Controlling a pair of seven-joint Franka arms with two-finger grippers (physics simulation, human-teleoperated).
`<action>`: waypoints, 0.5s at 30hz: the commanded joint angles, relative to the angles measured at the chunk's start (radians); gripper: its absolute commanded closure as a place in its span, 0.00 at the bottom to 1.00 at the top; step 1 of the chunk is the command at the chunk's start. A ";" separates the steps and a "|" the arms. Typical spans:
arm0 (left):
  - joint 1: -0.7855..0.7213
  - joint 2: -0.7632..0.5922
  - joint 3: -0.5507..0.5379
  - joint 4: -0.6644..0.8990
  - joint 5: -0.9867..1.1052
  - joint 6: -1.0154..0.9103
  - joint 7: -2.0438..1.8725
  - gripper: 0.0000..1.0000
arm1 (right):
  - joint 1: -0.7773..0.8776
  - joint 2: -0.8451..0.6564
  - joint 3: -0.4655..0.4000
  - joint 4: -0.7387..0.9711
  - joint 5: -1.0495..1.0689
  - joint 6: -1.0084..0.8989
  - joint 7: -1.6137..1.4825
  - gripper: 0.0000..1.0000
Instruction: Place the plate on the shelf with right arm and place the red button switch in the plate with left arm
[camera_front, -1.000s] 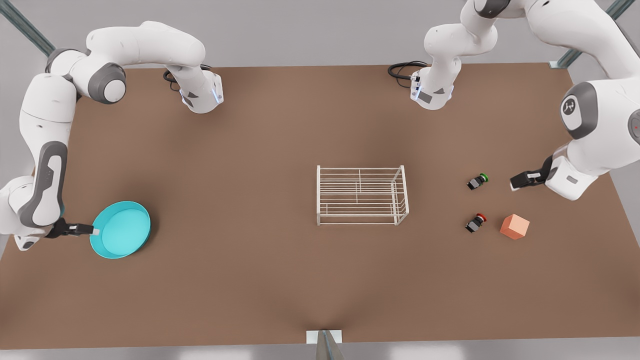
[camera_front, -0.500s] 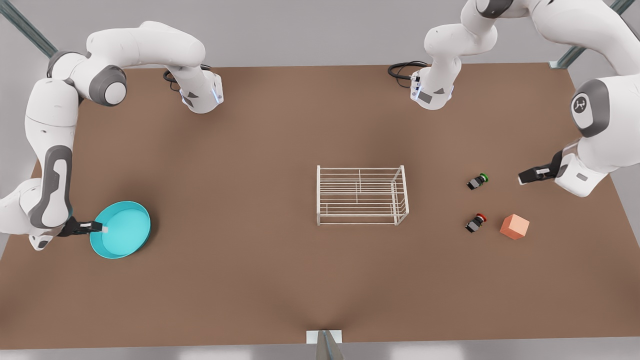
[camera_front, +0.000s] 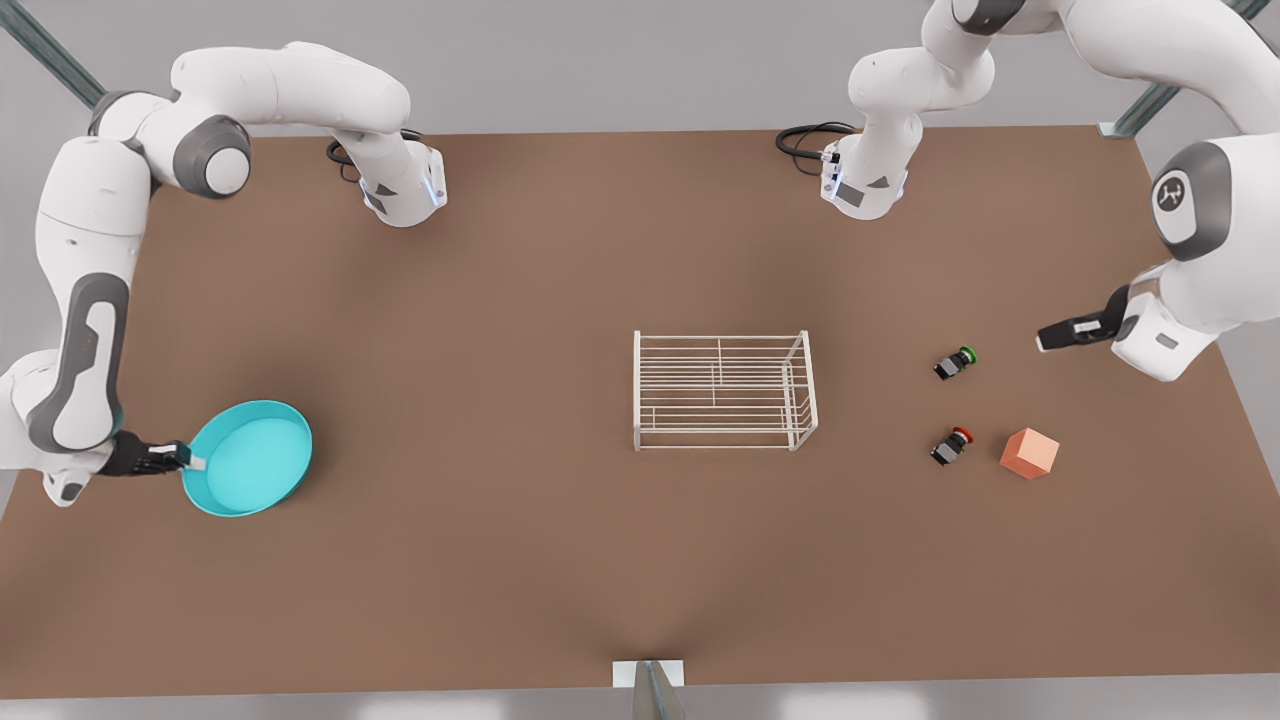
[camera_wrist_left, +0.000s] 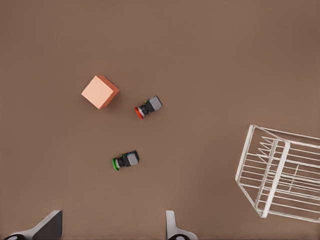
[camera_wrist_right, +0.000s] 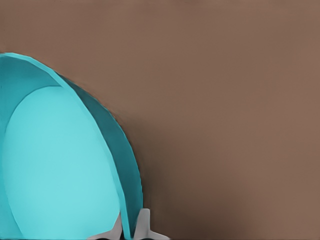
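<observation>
The right gripper is pinched onto the rim of the plate, one finger outside the wall and one inside, near the tabletop's edge at the front view's left. The left gripper hangs above the opposite edge with its fingers spread wide and nothing between them. Nearest to it lies the green-capped switch; past that, the red button switch lies on its side just beside the orange cube, not touching it. The shelf stands upright mid-table, well apart from the plate.
</observation>
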 joint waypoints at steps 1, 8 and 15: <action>-0.002 -0.007 -0.001 0.001 -0.001 -0.039 -0.001 0.00 | 0.001 -0.015 0.028 0.003 0.030 -0.114 -0.115 0.79; 0.007 -0.005 -0.021 -0.002 0.002 -0.016 -0.004 0.00 | 0.102 -0.106 0.170 0.025 0.057 -0.224 -0.028 0.79; -0.019 0.075 -0.149 -0.008 0.003 0.098 0.153 0.00 | 0.414 -0.144 0.169 0.086 0.106 -0.224 0.314 0.79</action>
